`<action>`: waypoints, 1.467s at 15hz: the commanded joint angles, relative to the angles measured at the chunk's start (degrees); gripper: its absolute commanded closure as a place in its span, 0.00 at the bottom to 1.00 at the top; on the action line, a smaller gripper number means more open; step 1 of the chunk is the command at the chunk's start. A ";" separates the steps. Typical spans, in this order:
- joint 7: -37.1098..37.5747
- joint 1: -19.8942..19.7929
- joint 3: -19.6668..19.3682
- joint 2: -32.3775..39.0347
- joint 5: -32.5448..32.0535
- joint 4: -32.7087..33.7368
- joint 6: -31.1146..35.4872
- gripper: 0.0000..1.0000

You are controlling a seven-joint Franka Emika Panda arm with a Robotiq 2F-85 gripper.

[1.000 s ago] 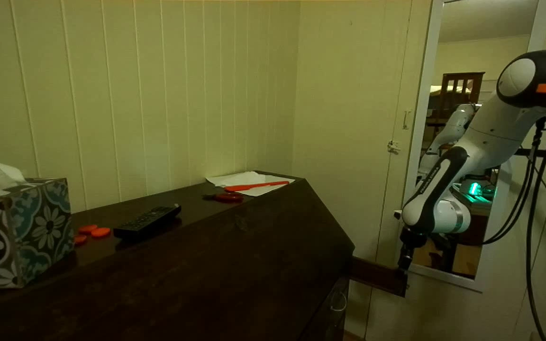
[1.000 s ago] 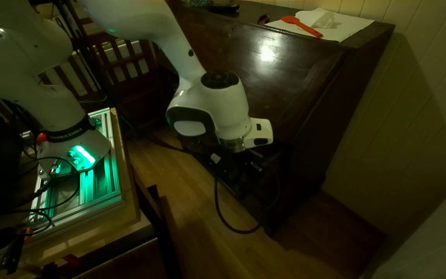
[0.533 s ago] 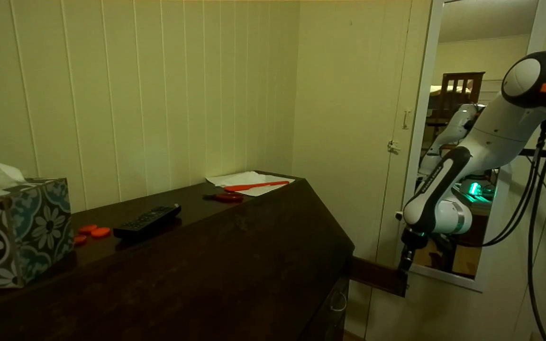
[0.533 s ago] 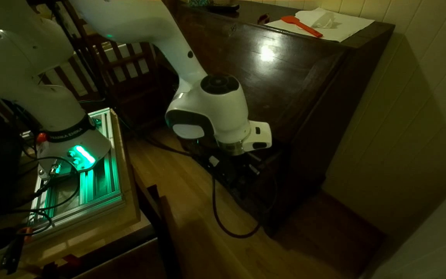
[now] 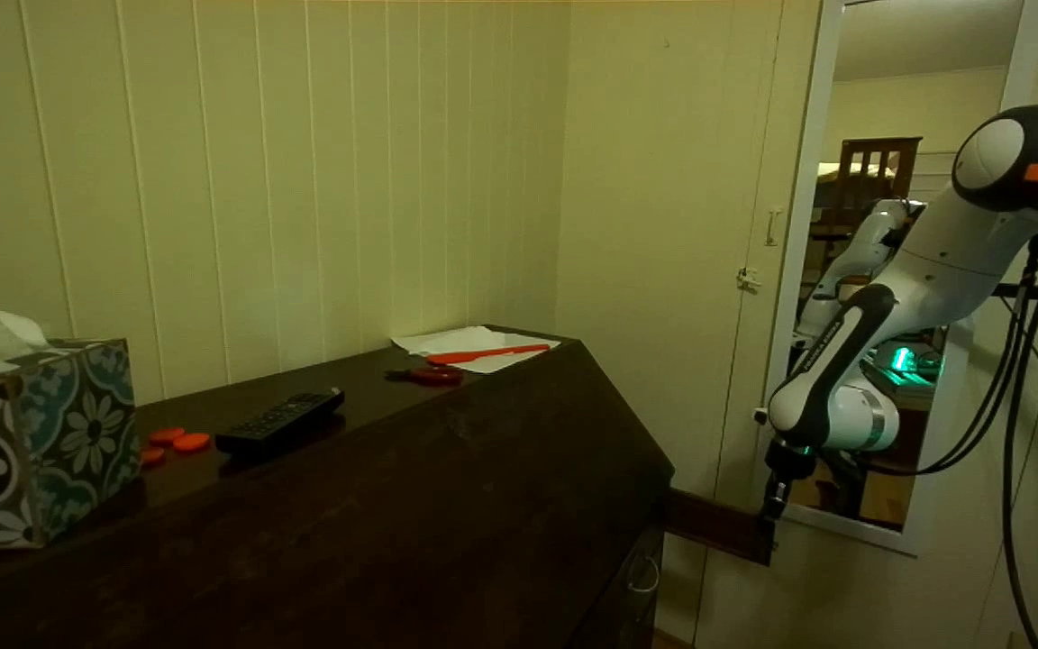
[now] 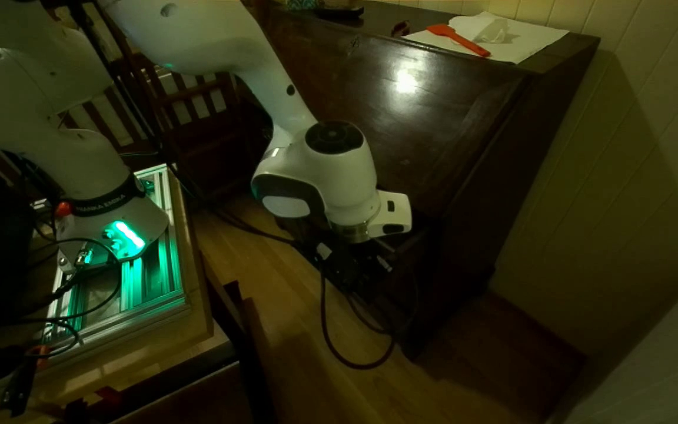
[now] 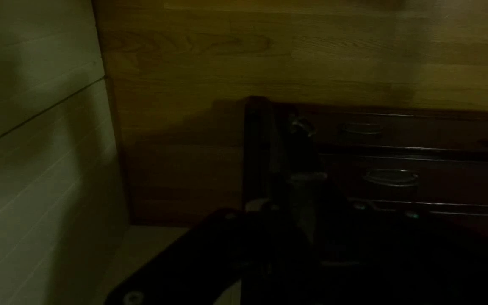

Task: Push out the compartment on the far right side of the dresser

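The compartment (image 5: 719, 525), a long plank-like drawer, stands out from the far end of the dark brown dresser (image 5: 519, 469) in an exterior view. My gripper (image 5: 769, 514) points down at the compartment's outer end and overlaps it. Its jaws are closing; whether the plank lies between them is too dark to tell. The wrist view is mostly black around the fingers, with a small knob (image 7: 303, 126) showing above them. In an exterior view the wrist (image 6: 351, 176) hangs in front of the dresser's sloping lid, and the compartment is lost in shadow behind it.
The dresser's lower drawers carry oval handles (image 7: 392, 177). A pale wall (image 7: 28, 169) runs close by the dresser's side. On top are a tissue box (image 5: 77, 442), a remote (image 5: 280, 422) and a red spatula (image 5: 487, 354) on paper. A cable loop (image 6: 354, 366) hangs below the hand.
My hand has shifted slightly outward, a little to the right in an exterior view and lower in both. The hanging cable loop sags further. The compartment stays where it was.
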 commanded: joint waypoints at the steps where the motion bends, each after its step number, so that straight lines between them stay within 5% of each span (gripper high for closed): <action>1: -1.48 -1.21 0.93 0.72 0.89 0.88 -0.63 0.97; 8: -1.95 -3.69 -0.03 0.98 0.57 -2.06 0.20 0.94; 16: -3.39 -9.49 3.34 0.22 -0.04 -4.48 2.28 0.94; 22: -2.61 -7.52 2.64 -5.21 -0.40 -7.40 1.28 0.94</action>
